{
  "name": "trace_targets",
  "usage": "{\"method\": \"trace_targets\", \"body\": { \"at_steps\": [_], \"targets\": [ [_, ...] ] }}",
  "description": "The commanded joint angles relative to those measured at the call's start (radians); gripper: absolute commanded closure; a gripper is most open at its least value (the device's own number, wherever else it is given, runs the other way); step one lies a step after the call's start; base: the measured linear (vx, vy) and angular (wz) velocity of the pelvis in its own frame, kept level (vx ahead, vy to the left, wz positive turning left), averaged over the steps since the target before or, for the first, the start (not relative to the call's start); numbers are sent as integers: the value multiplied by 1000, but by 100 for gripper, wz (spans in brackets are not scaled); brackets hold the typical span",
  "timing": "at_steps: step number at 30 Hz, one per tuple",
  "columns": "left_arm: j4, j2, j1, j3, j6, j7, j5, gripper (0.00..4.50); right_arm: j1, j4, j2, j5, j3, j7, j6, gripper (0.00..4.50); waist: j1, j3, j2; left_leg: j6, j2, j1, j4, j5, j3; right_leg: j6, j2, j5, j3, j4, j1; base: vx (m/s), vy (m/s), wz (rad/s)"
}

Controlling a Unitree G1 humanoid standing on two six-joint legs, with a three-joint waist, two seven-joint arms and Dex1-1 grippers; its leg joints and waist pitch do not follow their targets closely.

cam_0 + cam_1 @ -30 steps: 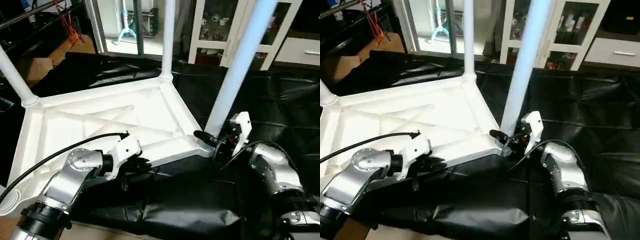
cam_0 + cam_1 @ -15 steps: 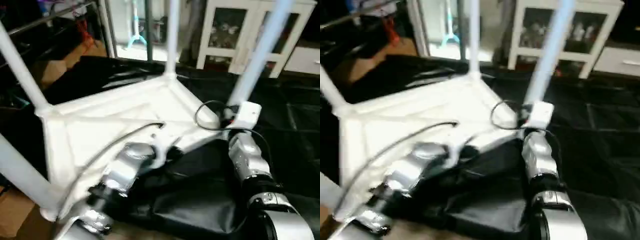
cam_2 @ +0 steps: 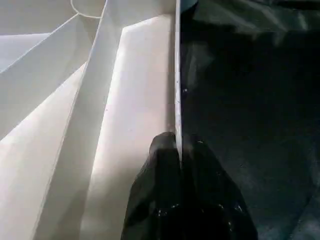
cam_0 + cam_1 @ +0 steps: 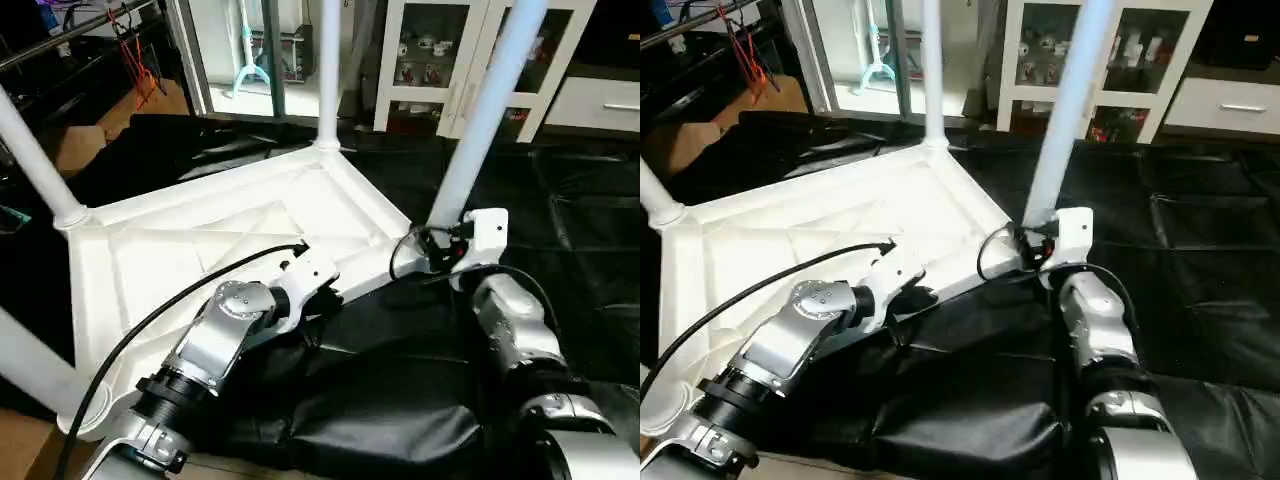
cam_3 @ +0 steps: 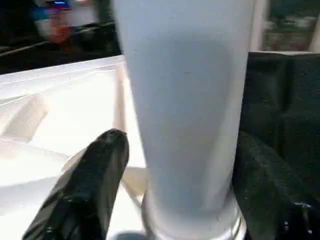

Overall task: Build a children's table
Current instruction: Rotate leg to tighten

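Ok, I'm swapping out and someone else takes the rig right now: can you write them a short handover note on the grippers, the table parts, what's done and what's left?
Left gripper: shut on the tabletop's near rim, one finger on each side of the thin edge.
Right gripper: fingers either side of the near-right leg at its socket; leg between them, with a gap on the left side only.
Tabletop lies underside up on the black sheet.
Done: four legs stand in the corner sockets: far leg, left leg, near-left leg, near-right leg.
Left: whether each leg is fully seated cannot be told; table is not yet turned upright.
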Motion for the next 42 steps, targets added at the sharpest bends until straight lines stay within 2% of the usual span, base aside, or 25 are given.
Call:
{"method": "trace_targets", "body": {
  "at_steps": [1, 3, 6, 9, 10, 12, 13, 14, 15, 16, 17, 19, 21, 23, 25, 31, 32, 35, 36, 37, 38, 39, 40, 41, 42],
  "targets": [
    [70, 40, 24, 3, -15, 8, 11, 450, 34, -108, -35, 52, 41, 211, 30, 96, 4, -47, -8, 113, 38, 19, -57, -190, -20, -268, -32, 1, 4, -56, 29, 0, 0, 0],
    [85, 51, 20, -2, -41, -14, 8, 450, 103, -240, -107, 111, 70, 381, 103, 89, 10, -49, -2, 130, 41, 20, -53, -167, -21, -274, -33, 47, 4, -50, 30, 0, 0, 0],
    [99, 54, 14, -13, -81, -41, 13, 450, 151, -304, -154, 118, 79, 423, 121, 58, 11, -47, -4, 157, 41, 15, -52, -131, -21, -280, -34, 86, 1, -48, 31, 0, 0, 0],
    [116, 54, -2, -39, -134, -80, 19, 450, 217, -380, -202, 138, 68, 451, 143, 58, 13, -43, -3, 136, 45, 25, -55, -189, -19, -276, -36, -26, 5, -62, 23, 0, 0, 0],
    [138, 41, -30, -62, -181, -103, 24, 450, 295, -468, -239, 168, 51, 476, 168, 58, 19, -45, 2, 129, 47, 29, -57, -186, -20, -269, -36, -29, 6, -63, 23, 0, 0, 0],
    [171, 21, -63, -78, -228, -107, 33, 450, 363, -542, -259, 189, 37, 475, 194, 58, 34, -47, 8, 127, 50, 31, -57, -167, -21, -265, -35, 8, 7, -59, 24, 0, 0, 0],
    [196, 8, -83, -86, -254, -108, 37, 450, 402, -586, -268, 197, 31, 476, 214, 58, 37, -46, 9, 129, 48, 30, -55, -156, -21, -258, -34, 29, 8, -59, 23, 0, 0, 0],
    [217, -2, -100, -93, -276, -110, 40, 450, 434, -619, -274, 202, 26, 476, 229, 58, 40, -45, 1, 131, 46, 26, -55, -154, -21, -257, -36, 38, 7, -59, 25, 0, 0, 0],
    [256, -26, -130, -103, -317, -127, 43, 450, 488, -665, -274, 194, 17, 462, 236, 58, 45, -48, 16, 128, 47, 29, -55, -158, -22, -256, -38, 36, 7, -56, 23, 0, 0, 0],
    [279, -41, -150, -110, -347, -132, 48, 450, 511, -676, -265, 184, 9, 438, 231, 58, 50, -46, 17, 121, 49, 32, -55, -183, -21, -250, -39, 12, 8, -62, 19, 0, 0, 0],
    [294, -50, -161, -114, -367, -134, 51, 450, 524, -681, -259, 180, 5, 423, 228, 58, 50, -44, 11, 118, 49, 31, -57, -196, -21, -247, -40, -3, 8, -67, 18, 0, 0, 0],
    [318, -68, -181, -116, -389, -130, 52, 450, 542, -682, -246, 160, 2, 389, 209, 58, 50, -45, 13, 101, 48, 28, -58, -206, -24, -247, -42, -16, 6, -63, 20, 0, 0, 0],
    [388, -99, -225, -121, -442, -115, 66, 450, 590, -717, -221, 143, 2, 315, 193, 58, 50, -44, 28, 107, 45, 32, -55, -207, -22, -240, -44, -36, 6, -69, 15, 0, 0, 0],
    [410, -103, -237, -124, -461, -110, 73, 450, 599, -722, -214, 134, -1, 287, 194, 58, 51, -47, 25, 112, 44, 28, -55, -189, -24, -236, -45, -19, 4, -64, 18, 0, 0, 0],
    [478, -112, -267, -127, -544, -111, 88, 450, 620, -726, -188, 95, -10, 207, 192, 58, 48, -50, 35, 134, 42, 22, -50, -146, -26, -228, -46, 26, -1, -59, 19, 0, 0, 0],
    [568, -134, -317, -97, -655, -13, 107, 450, 617, -737, -123, 53, -1, 97, 177, 58, 41, -50, 33, 152, 41, 19, -48, -153, -26, -224, -52, 37, -3, -58, 19, 0, 0, 0],
    [579, -136, -322, -94, -667, 6, 111, 450, 617, -741, -121, 51, 2, 92, 178, 58, 39, -51, 12, 160, 42, 16, -47, -152, -25, -221, -52, 37, -3, -59, 22, 0, 0, 0],
    [575, -145, -323, -31, -650, -30, 41, 403, 597, -746, -105, 42, 21, 64, 182, 51, 44, -50, 18, 174, 41, 15, -46, -130, -25, -222, -55, 16, -2, -55, 20, 0, 0, 0],
    [574, -147, -323, -18, -655, -34, 25, 391, 591, -746, -101, 38, 24, 54, 183, 51, 38, -48, -18, 184, 40, 11, -45, -131, -20, -219, -53, -9, -1, -59, 20, 0, 0, 0],
    [540, -146, -308, 6, -651, -55, -10, 385, 578, -744, -92, 33, 28, 41, 184, 51, 48, -56, 4, 182, 43, 14, -42, -108, -26, -228, -59, 3, 0, -46, 23, 0, 0, 0],
    [540, -146, -308, 6, -651, -55, -10, 376, 578, -744, -92, 33, 28, 41, 184, 51, 49, -53, -4, 193, 42, 12, -41, -95, -22, -239, -56, 7, 0, -46, 17, 0, 0, 0],
    [518, -147, -296, 23, -655, -76, -39, 363, 567, -741, -85, 27, 29, 27, 183, 51, 48, -48, -21, 201, 44, 10, -43, -97, -20, -241, -55, -1, 0, -51, 15, 0, 0, 0],
    [424, -142, -251, 45, -631, -122, -95, 355, 537, -722, -69, 17, 27, -2, 178, 51, 55, -53, -21, 210, 46, 7, -39, -62, -21, -247, -59, 20, 2, -37, 15, 0, 0, 0],
    [424, -142, -251, 45, -631, -122, -95, 351, 537, -722, -69, 17, 27, -2, 178, 51, 55, -50, -24, 215, 46, 8, -39, -54, -19, -250, -56, 23, 2, -37, 11, 0, 0, 0],
    [371, -140, -226, 53, -609, -138, -123, 343, 521, -710, -65, 10, 26, -16, 174, 51, 51, -52, -33, 220, 48, 9, -35, -37, -18, -256, -51, 50, 2, -32, 8, 0, 0, 0]
  ]
}}
